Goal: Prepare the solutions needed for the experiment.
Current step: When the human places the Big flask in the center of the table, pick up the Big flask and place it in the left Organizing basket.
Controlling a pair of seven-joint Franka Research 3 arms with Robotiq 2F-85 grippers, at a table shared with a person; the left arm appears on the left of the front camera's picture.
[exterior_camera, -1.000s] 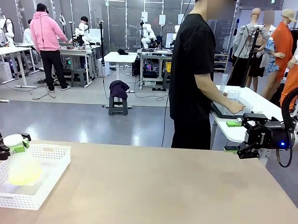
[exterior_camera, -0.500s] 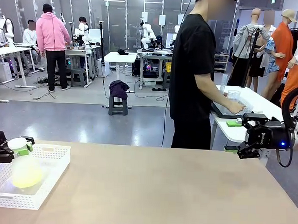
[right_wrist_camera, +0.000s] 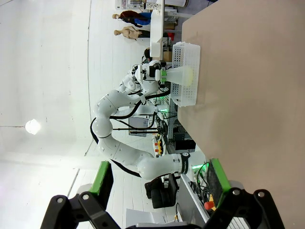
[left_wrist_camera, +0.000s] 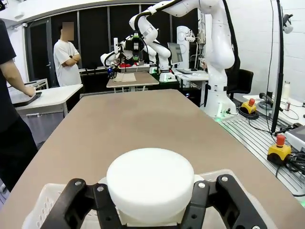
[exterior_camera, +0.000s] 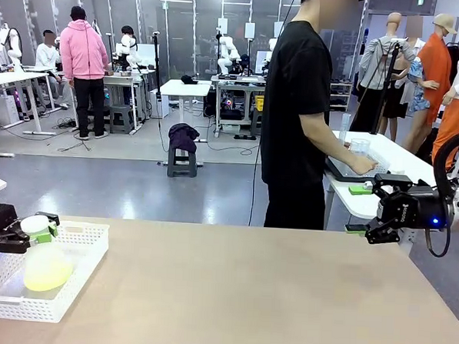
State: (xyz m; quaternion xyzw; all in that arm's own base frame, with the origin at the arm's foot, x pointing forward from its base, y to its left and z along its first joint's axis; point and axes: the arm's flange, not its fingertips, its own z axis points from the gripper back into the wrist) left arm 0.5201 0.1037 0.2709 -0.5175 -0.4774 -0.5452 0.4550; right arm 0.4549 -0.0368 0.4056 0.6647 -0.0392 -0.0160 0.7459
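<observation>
At the table's left end a frosted plastic flask point(exterior_camera: 46, 264) holds the solutions, a little pale yellow liquid point(exterior_camera: 47, 274). It sits low inside a white mesh basket point(exterior_camera: 81, 276), leaning slightly. My left gripper point(exterior_camera: 27, 235) is shut on the flask's neck just under its white round cap point(left_wrist_camera: 150, 183); in the left wrist view the black fingers point(left_wrist_camera: 78, 200) flank that cap. My right gripper point(exterior_camera: 358, 209) hovers open and empty at the table's far right edge. The right wrist view shows its green pads point(right_wrist_camera: 102, 177) wide apart, with the flask point(right_wrist_camera: 180, 75) and basket point(right_wrist_camera: 188, 71) far off.
The tan tabletop point(exterior_camera: 246, 296) stretches bare between the basket and the right gripper. A person in a black shirt point(exterior_camera: 298, 114) stands beyond the far edge, hands on a dark tray point(exterior_camera: 345, 174) with clear beakers on a white side table.
My left gripper has lowered the flask deeper into the basket, and it now leans a little. The right gripper has not moved.
</observation>
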